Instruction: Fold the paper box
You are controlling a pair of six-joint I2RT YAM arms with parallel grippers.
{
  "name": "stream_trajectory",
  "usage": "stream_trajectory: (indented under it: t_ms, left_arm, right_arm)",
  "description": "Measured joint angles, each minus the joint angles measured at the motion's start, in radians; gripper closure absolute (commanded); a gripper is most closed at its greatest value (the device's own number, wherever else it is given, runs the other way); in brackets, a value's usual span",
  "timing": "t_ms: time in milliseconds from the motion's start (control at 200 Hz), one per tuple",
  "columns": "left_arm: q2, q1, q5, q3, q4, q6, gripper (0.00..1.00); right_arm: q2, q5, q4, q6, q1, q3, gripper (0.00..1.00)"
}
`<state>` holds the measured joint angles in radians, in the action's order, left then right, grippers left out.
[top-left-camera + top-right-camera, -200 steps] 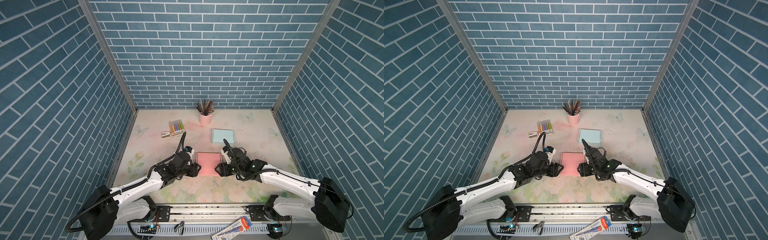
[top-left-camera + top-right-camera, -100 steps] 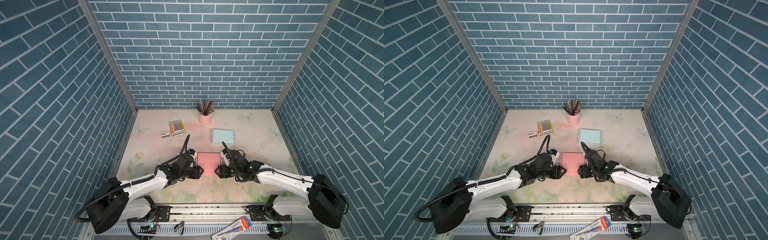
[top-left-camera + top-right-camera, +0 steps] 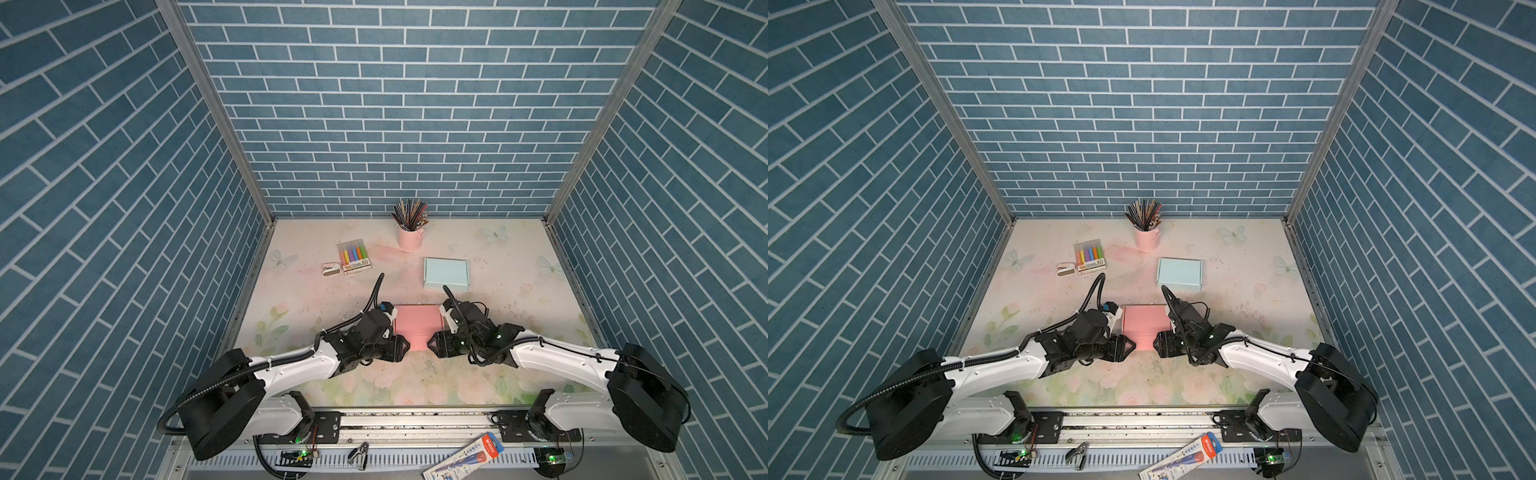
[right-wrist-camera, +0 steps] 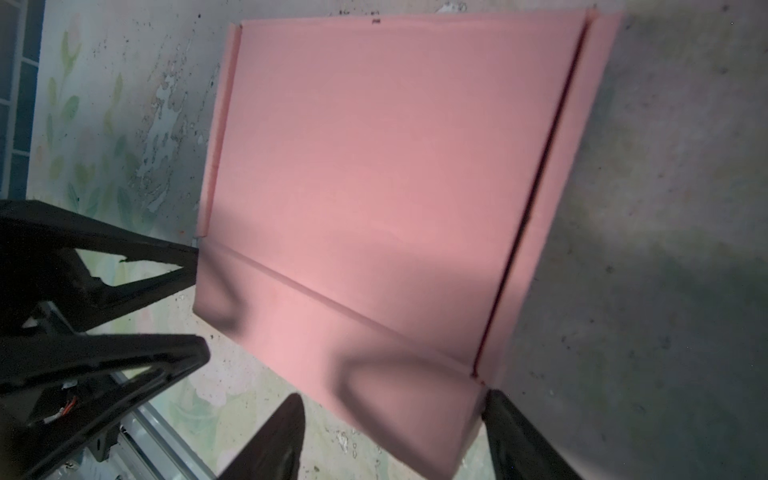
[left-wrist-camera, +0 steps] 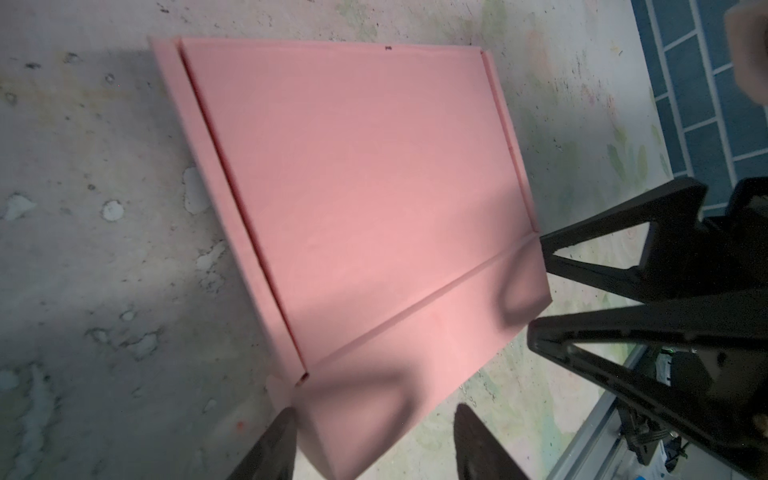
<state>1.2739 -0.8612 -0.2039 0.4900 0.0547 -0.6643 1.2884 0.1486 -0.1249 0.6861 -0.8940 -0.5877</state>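
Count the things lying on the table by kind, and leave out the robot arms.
Boxes: 2, the pink box and the blue box
Pencil cup: 1
Marker pack: 1
Small white pack: 1
Total: 5

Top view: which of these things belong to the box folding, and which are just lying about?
In the job: pink paper box; left gripper and right gripper, both at its near flap.

Lying about: light blue box; marker pack; pink cup of pencils; small white item; metal clip and packaged pen by the rail.
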Motion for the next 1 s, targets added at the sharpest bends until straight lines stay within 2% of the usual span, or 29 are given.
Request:
stream_trajectory:
  t_ms: [500,1000]
  left_arm:
    - [0.0,-0.017,0.003,0.0,0.006,-0.018,0.42]
    - [0.032,-0.018,0.027,-0.001,0.034,-0.024,0.49]
  right_arm:
    - [0.015,-0.017,0.001,0.024,-0.02,0.0,0.32]
    - [0.025,-0.05,-0.026,0.024,-0.028,0.0,0.33]
